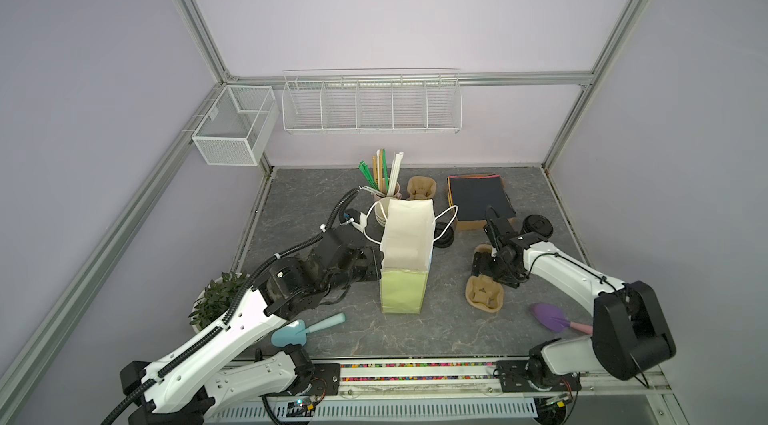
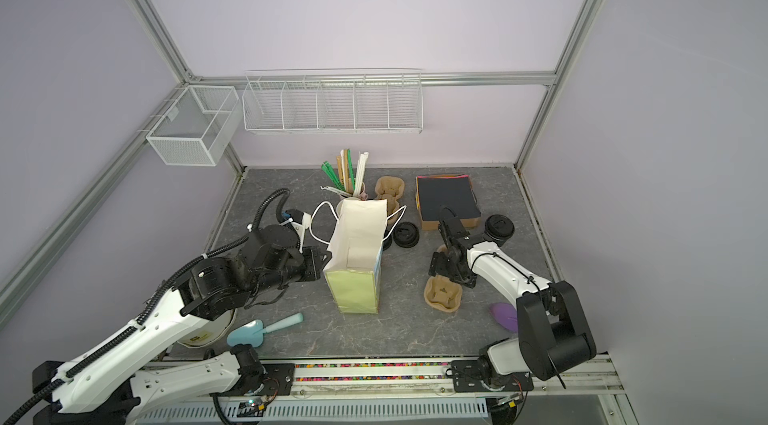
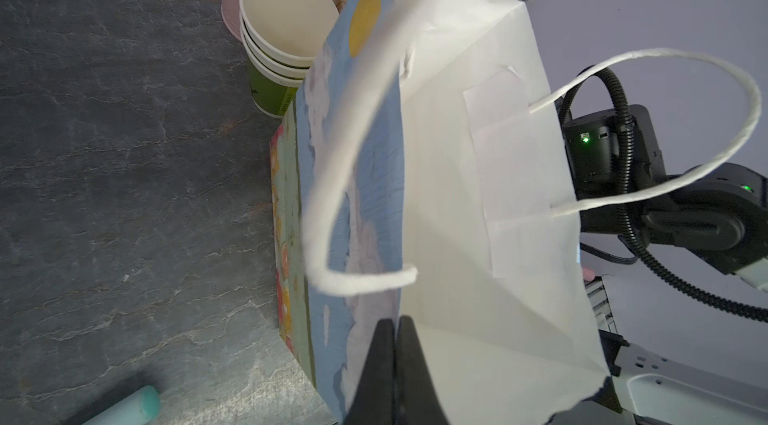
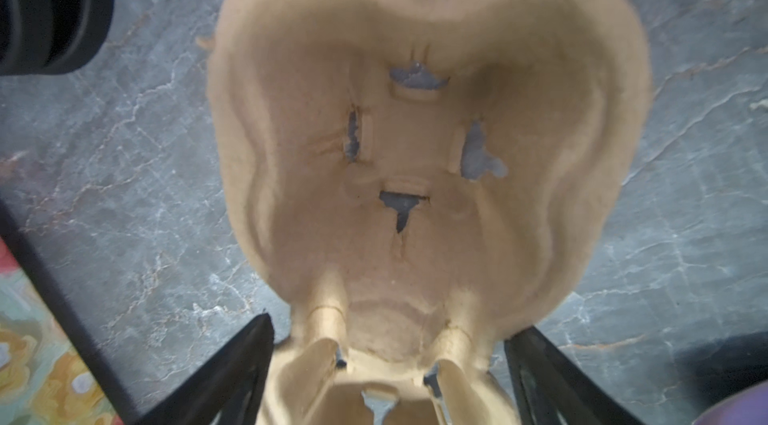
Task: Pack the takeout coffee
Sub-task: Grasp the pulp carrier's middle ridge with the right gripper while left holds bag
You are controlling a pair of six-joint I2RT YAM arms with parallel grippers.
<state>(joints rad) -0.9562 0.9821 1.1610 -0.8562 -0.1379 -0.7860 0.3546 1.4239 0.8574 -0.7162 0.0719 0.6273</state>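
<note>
Takeout coffee stands upright at the rear right of the table, just beside the box of dark sheets. From above only its black lid shows; both top views show it. Right gripper hangs low over a tan cup carrier, jaws spread wide. In the right wrist view the fingers stand either side of the carrier's narrow middle; contact with it cannot be told. The coffee lies behind and to the right of this gripper, apart from it, and the arm's wrist partly covers the cup's near side. Left gripper is clamped on the rim of the paper bag. The left wrist view shows its two fingers pressed together on the bag's white top edge. The bag stands upright, mouth open, mid-table, between the left gripper and the coffee, which are well apart. A stack of lidless cups sits just behind the bag. Loose black lids lie at the bag's rear right.
</note>
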